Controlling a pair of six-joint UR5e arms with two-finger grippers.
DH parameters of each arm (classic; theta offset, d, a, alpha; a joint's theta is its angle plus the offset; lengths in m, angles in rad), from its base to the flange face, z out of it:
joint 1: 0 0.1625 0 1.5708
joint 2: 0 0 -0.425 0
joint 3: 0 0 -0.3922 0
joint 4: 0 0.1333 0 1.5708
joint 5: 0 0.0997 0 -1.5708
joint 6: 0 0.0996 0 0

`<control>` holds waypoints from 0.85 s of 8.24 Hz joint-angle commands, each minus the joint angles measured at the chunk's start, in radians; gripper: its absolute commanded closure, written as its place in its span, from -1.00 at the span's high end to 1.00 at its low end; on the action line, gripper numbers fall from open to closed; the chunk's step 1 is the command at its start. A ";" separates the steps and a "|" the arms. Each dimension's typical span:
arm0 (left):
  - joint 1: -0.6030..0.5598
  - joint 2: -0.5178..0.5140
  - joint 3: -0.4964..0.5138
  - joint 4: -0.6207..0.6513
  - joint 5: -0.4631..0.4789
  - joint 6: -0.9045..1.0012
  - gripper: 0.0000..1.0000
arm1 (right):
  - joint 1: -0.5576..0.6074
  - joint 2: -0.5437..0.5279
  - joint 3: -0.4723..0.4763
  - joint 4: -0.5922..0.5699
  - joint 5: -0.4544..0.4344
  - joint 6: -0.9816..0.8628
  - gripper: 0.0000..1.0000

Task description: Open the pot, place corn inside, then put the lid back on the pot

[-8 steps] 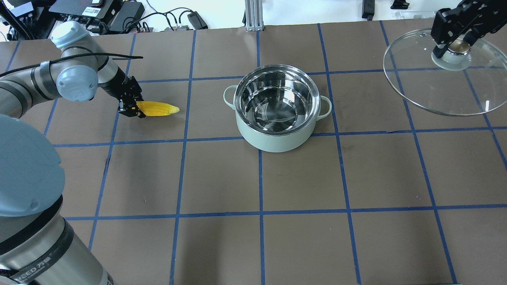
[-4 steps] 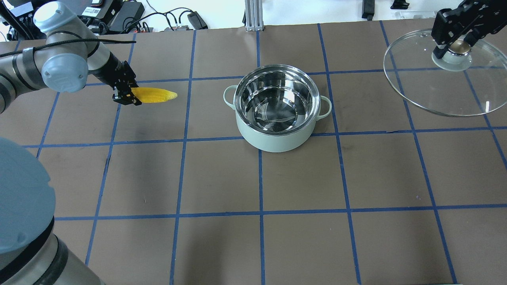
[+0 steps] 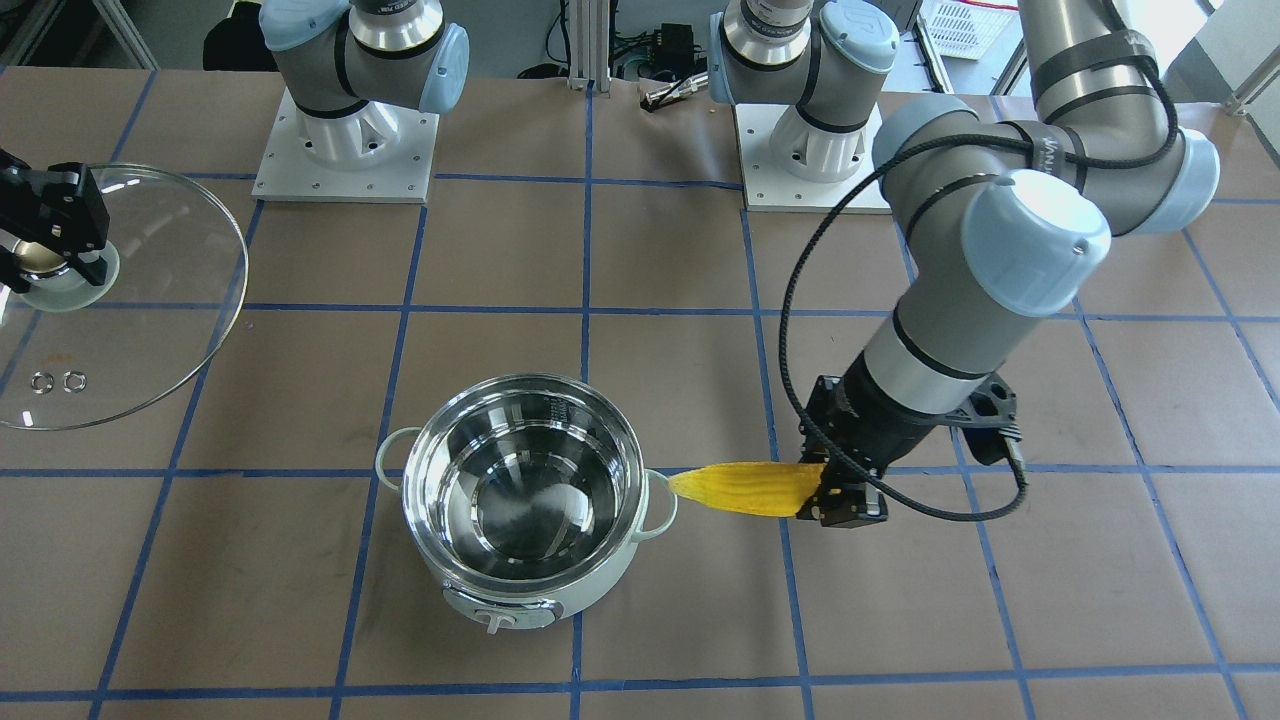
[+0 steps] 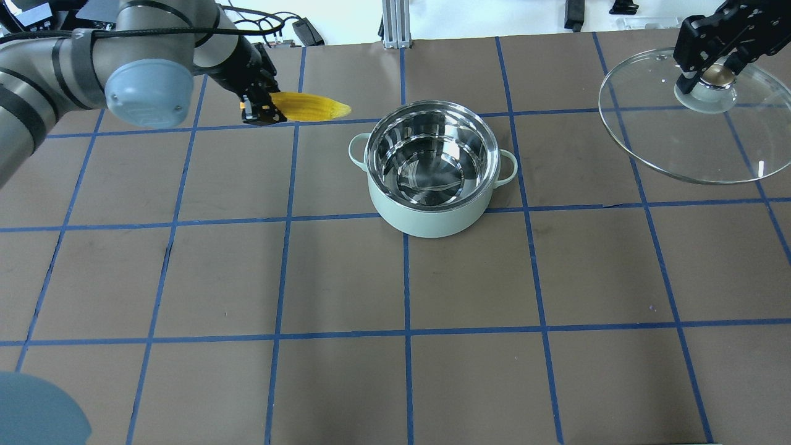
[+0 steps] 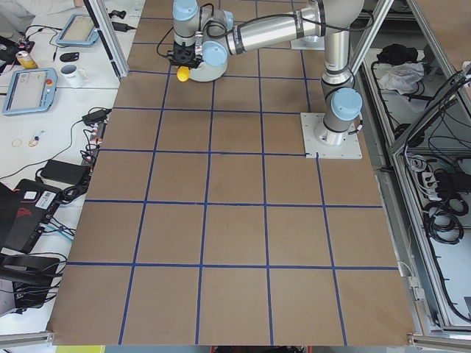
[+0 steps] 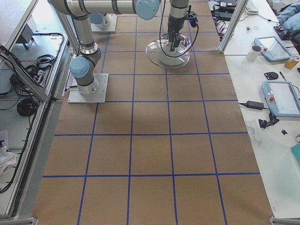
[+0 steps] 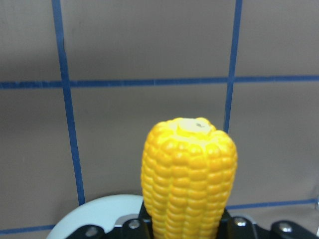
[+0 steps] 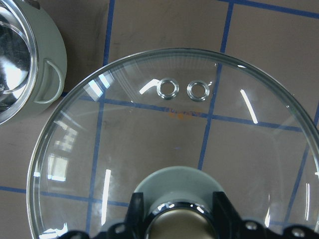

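The mint-green pot [image 4: 432, 222] stands open at the table's middle, its steel inside empty; it also shows in the front view [image 3: 600, 585]. My left gripper [image 4: 262, 111] is shut on the thick end of the yellow corn [image 4: 312, 107] and holds it level above the table, left of the pot, tip toward the pot's handle [image 3: 745, 488]. The corn shows in the lower middle of the left wrist view [image 7: 189, 174]. My right gripper [image 4: 710, 71] is shut on the knob of the glass lid [image 4: 680, 142], held off to the far right, away from the pot [image 8: 149, 149].
The table is brown paper with a blue tape grid. Both arm bases [image 3: 345, 150] stand at the robot's edge. Cables and electronics [image 4: 185, 25] and an aluminium post [image 4: 395, 25] lie past the far edge.
My left gripper has lifted the corn and carried it to the right and farther back, much closer to the pot. The right gripper and lid have stayed put.
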 commanded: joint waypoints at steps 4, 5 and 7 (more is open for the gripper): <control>-0.277 -0.065 0.004 0.177 -0.030 -0.220 -1.00 | 0.000 0.000 0.000 0.000 0.002 0.000 -0.83; -0.311 -0.092 0.005 0.185 -0.028 -0.214 -1.00 | 0.000 0.000 0.000 0.000 0.002 0.002 -0.83; -0.335 -0.155 0.003 0.264 -0.030 -0.237 -1.00 | 0.001 0.000 0.000 0.000 0.002 0.003 -0.83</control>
